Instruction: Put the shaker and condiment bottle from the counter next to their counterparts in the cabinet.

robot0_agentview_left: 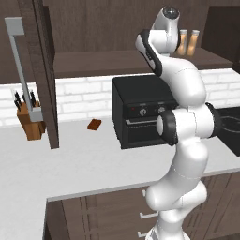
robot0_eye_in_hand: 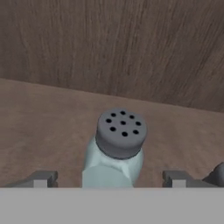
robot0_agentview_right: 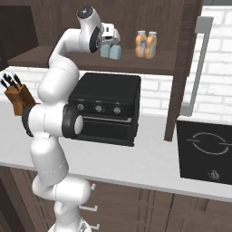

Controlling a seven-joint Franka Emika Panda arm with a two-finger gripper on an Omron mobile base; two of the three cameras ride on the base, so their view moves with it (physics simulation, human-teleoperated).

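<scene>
Now, the shaker [robot0_eye_in_hand: 114,151] stands upright on the cabinet shelf [robot0_eye_in_hand: 48,118], right betw. the gripper [robot0_eye_in_hand: 109,178] fingertips, which stand wide apart, one each side, neither touching the glass. So it's set down, not clamped.

Handling, by my guess: small, light, rigid glass body w/ a metal cap; smooth sides, so prob. slippery, and it'd tip easily since it's narrow. Best hold is across the glass body below the cap, not on the cap itself.

Hand view gives the close detail: holes in the grey cap, pale glass under it, wood back wall behind, and the gap to each fingertip. At its right edge a dark rounded bit shows; can't tell what it is.

Right base view gives the layout: two shakers [robot0_agentview_right: 111,51] just beside each other by the gripper, and two amber bottles [robot0_agentview_right: 146,44] together further along the same shelf, near the cabinet door [robot0_agentview_right: 183,68]. Black oven [robot0_agentview_right: 108,106] sits on the tabletop [robot0_agentview_right: 136,158] below.

Left base view has the arm blocking the shakers, but the bottles [robot0_agentview_left: 188,42] show past it; also a knife block [robot0_agentview_left: 29,119] and a small brown item [robot0_agentview_left: 94,124] on the tabletop.
</scene>
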